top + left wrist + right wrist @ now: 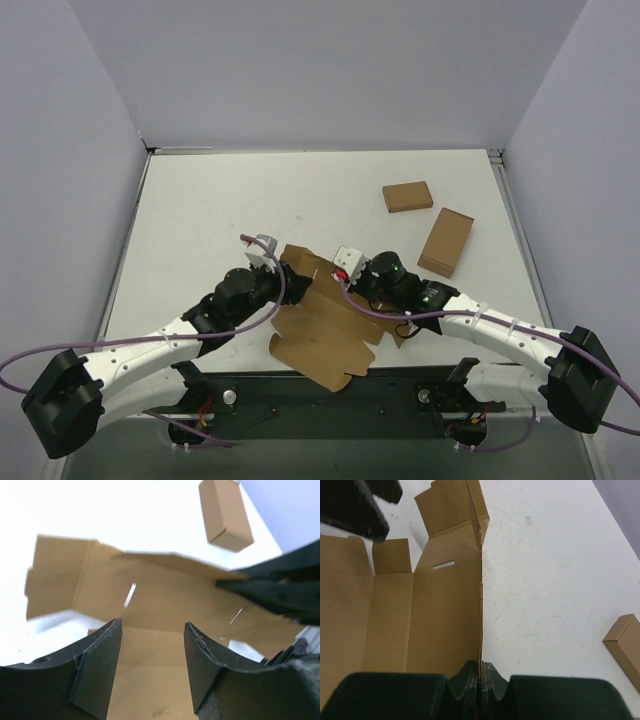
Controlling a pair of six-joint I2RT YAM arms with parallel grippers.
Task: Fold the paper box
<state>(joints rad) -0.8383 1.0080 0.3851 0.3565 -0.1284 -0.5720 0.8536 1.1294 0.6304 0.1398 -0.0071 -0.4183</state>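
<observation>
Box (325,325) is laid mostly flat on the table (220,210), at the near edge between the two arms. One wall of it is held upright by the right claw (481,671), which is closed on its edge, probably so that the fold does not fall back. The left claw (152,627) is held apart above the box, with nothing gripped. The long axis seems to run from far to near, slightly slanted.

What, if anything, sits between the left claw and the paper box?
Nothing visible. The left claw is open, with bare cardboard of the paper box directly beyond its jaws. The right claw is shut on a raised panel edge, off to the side. The two small boxes lie well away from the left claw.
</observation>
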